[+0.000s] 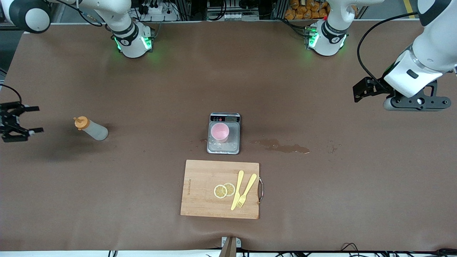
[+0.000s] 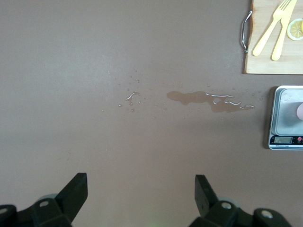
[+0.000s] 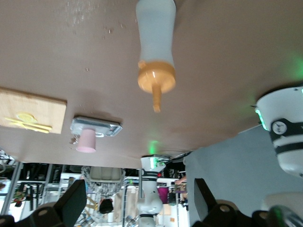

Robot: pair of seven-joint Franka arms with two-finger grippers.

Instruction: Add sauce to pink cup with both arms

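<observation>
We judge the translucent whitish squeeze bottle with the orange nozzle cap (image 1: pixel 91 129), upright on the brown desk (image 1: pixel 142 89) toward the right arm's end, light and soft-walled, best pinched mid-body by the right gripper (image 1: pixel 31 120), whose fingers are spread, as are the left gripper's (image 2: pixel 141 189) over the desk's other end.

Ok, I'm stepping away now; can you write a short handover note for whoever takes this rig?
Left gripper: open, empty, over bare table at its own end.
Right gripper: open, empty, beside the sauce.
Sauce stands upright on the table toward the right arm's end.
Pink cup sits on the scale, mid-table.
Done: nothing visible; a spill lies beside the scale.
Left: pick up the sauce, squeeze into the cup.
</observation>
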